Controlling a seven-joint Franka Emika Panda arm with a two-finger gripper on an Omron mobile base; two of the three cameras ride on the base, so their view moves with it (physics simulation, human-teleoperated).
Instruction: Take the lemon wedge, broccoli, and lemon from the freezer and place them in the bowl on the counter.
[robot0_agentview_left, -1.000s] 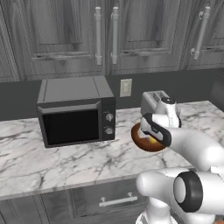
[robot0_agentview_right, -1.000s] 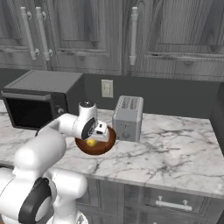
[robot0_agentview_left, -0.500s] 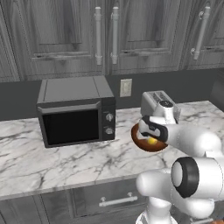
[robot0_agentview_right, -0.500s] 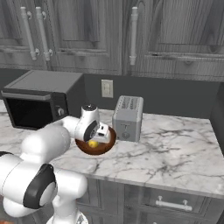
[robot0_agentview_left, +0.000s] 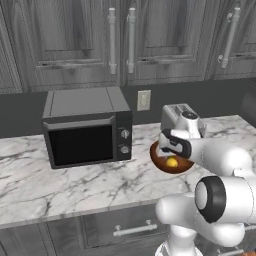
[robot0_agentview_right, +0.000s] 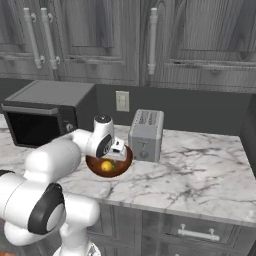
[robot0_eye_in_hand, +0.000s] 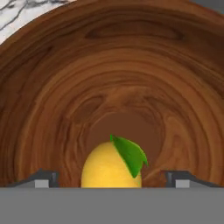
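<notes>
Gripper (robot0_eye_in_hand: 112, 177) hovering low over reddish-brown bowl (robot0_agentview_left: 159, 161), finger tips spread wide apart, clear of lemon (robot0_eye_in_hand: 109, 165) on either side. Lemon with green leaf resting inside bowl. Bowl on white marble counter (robot0_agentview_right: 200, 170), between microwave (robot0_agentview_left: 85, 126) and toaster (robot0_agentview_right: 145, 134).

A black microwave (robot0_agentview_left: 87, 131) stands against the dark back wall. To its right, on that wall, is a pale outlet plate (robot0_agentview_left: 144, 100). Further right of the microwave stands a silver two-slot toaster (robot0_agentview_right: 146, 135), apart from it. Above the microwave hang dark wood-grain cabinets (robot0_agentview_left: 75, 40) with long metal handles (robot0_agentview_left: 112, 41).
</notes>
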